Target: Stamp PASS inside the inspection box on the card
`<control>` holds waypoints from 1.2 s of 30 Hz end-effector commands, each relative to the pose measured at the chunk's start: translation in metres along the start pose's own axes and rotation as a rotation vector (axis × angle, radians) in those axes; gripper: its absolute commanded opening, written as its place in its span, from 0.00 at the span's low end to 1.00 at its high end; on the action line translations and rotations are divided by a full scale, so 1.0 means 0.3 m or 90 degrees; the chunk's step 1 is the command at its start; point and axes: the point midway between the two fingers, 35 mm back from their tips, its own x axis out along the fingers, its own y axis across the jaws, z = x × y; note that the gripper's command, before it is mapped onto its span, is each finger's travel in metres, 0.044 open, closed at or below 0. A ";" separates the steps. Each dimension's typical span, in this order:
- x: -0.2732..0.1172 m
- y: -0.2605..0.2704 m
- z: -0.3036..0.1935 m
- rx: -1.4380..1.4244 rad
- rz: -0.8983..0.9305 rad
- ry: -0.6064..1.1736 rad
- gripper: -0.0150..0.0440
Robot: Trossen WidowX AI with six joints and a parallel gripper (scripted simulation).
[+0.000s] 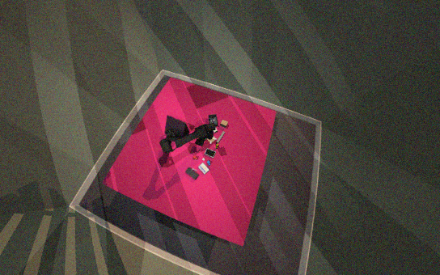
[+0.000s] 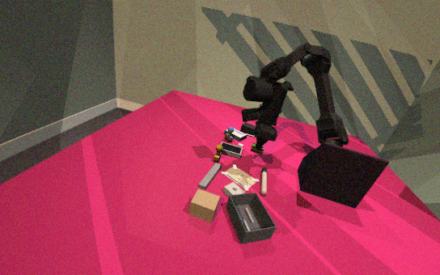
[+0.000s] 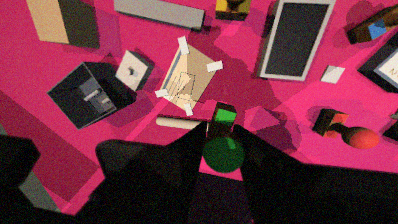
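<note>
Wrist view: pincer [image 2: 261,142] [image 3: 219,127] clamped on green-marked stamp [image 2: 257,149] [image 3: 223,152]; taped card [image 2: 239,177] [image 3: 196,80] near, stamp apart from it.

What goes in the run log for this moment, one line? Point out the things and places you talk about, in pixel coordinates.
jaws [image 2: 257,145]: shut on green-marked stamp [image 2: 257,148] [image 3: 223,154] | stamp: off card [image 3: 199,80] | ink pad [image 2: 231,150] [image 3: 296,41]: open

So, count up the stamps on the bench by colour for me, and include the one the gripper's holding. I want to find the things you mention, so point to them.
Green stamp [image 3: 223,154]: 1
Red stamp [image 1: 195,158] [image 3: 362,137]: 1
Yellow stamp [image 1: 217,145] [image 2: 219,149] [image 3: 232,9]: 1
Blue stamp [image 1: 209,162] [image 2: 230,129] [image 3: 377,29]: 1
Total: 4
</note>
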 end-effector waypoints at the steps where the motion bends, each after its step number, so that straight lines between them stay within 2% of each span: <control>1: 0.004 -0.051 -0.031 -0.006 -0.007 0.003 0.25; 15: 0.015 -0.203 -0.140 -0.005 -0.010 0.004 0.25; 36: 0.106 -0.204 -0.135 -0.006 -0.007 0.003 0.25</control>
